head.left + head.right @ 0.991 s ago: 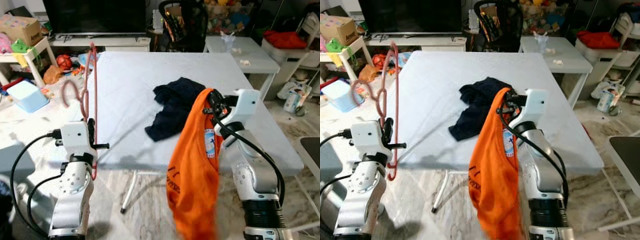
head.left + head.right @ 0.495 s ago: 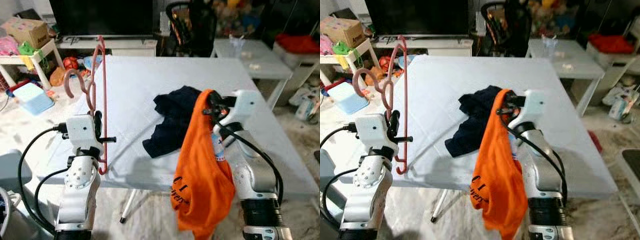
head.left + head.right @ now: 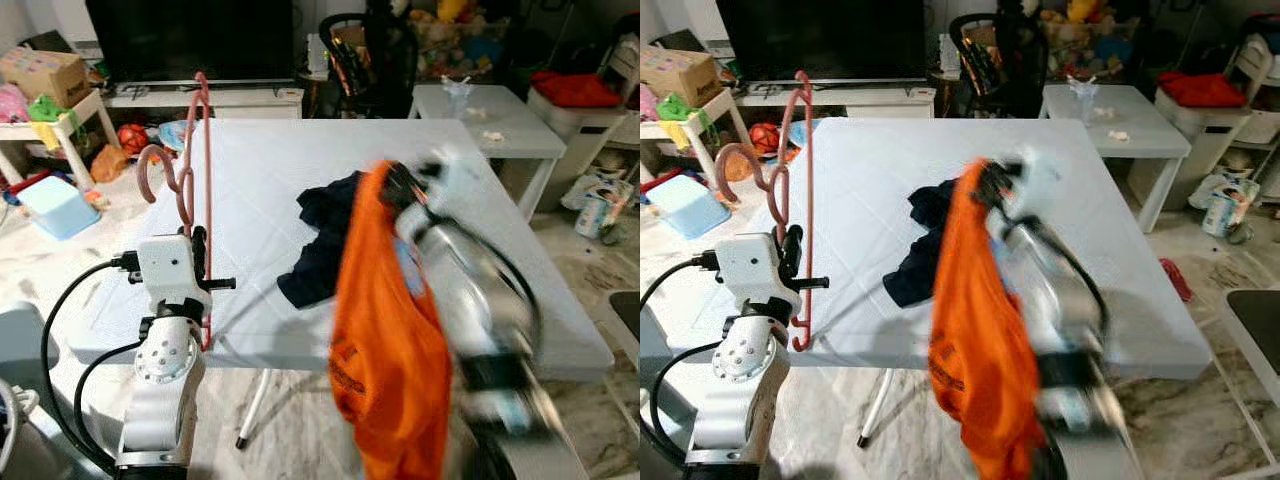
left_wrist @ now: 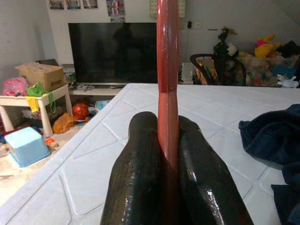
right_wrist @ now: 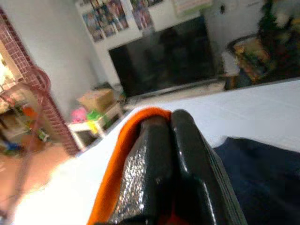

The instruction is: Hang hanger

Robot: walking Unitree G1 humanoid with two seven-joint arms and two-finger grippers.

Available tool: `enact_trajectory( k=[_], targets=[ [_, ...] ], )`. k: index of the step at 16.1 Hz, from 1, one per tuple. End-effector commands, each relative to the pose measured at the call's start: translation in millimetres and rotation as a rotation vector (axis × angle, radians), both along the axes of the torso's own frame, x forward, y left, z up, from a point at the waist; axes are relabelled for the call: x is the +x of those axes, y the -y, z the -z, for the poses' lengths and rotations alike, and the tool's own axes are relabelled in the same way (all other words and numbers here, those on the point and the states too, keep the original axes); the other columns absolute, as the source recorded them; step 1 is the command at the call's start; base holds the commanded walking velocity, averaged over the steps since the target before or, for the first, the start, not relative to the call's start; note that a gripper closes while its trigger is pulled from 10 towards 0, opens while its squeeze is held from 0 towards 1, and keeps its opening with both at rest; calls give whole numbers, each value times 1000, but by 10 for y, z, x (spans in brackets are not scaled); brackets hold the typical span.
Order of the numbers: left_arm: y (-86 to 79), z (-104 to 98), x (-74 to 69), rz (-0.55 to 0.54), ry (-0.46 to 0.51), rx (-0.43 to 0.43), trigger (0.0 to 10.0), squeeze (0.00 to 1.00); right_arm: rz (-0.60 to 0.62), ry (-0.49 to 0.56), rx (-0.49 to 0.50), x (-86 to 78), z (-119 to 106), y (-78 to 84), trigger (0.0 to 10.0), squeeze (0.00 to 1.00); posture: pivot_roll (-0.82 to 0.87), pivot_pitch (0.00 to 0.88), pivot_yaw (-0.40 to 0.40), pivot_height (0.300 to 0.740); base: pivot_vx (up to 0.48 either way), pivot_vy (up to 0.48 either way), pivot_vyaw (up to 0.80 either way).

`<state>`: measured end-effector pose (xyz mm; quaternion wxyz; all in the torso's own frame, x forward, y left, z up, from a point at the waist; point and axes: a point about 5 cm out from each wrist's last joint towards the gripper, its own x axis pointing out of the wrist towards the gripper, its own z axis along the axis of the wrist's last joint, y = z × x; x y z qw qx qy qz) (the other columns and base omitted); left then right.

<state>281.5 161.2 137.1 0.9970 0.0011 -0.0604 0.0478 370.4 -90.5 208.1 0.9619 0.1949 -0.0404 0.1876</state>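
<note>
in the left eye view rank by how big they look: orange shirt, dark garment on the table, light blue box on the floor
1. orange shirt, though it hangs nearest the camera from the right pincer
2. dark garment
3. light blue box, farther off

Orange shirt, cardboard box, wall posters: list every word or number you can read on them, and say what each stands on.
Orange shirt, held up by the right gripper: dark print near the hem, too blurred to read.
Cardboard box on the side table: dark marking, too small to read.
Wall posters: blurred, unreadable.
Red hanger in the left gripper: no text.
</note>
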Motion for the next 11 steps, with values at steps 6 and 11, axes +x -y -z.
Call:
enact_trajectory(
  k=[6,11],
  targets=[
    [52,254,-54,-19,-104,-23,10000,0,73,28,252,534,-927,162,10000,0,28,0,-104,740,0,0,0],
    [96,188,53,-21,-61,-38,10000,0,225,345,237,395,-2181,742,10000,0,12,0,-127,740,0,0,0]
  ],
)
